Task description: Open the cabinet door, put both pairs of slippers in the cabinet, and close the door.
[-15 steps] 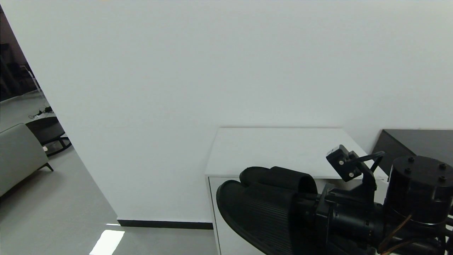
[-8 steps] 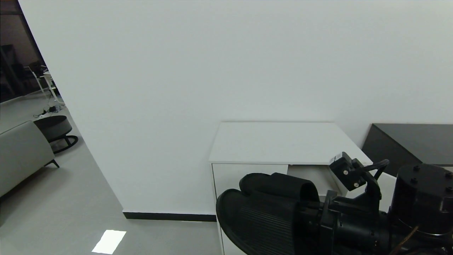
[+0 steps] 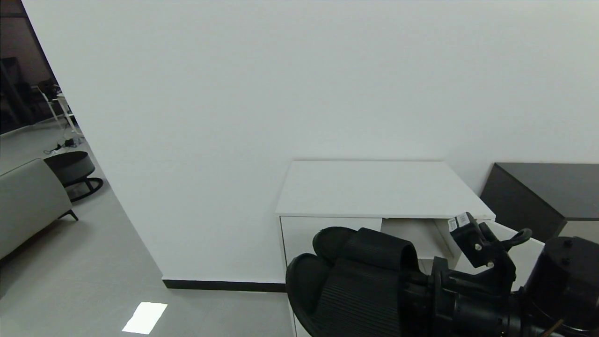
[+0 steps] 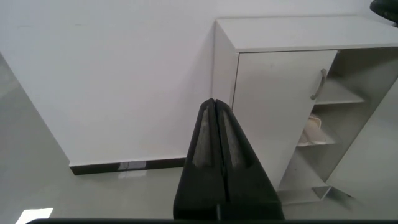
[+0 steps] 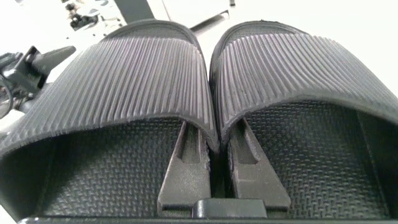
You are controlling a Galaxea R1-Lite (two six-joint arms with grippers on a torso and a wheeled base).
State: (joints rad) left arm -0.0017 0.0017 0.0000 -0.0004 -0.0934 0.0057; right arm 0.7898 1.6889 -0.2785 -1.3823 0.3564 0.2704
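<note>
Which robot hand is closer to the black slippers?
Right. The right gripper is clamped on the black slippers, touching them. The left gripper is apart from them, shut on nothing, facing the cabinet.

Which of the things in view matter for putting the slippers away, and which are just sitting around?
For the job: black slippers, pinched in the right gripper; white cabinet, one door open; pale slippers on a shelf inside.
Just lying about: grey sofa; round black stool; black table beside the cabinet.
</note>
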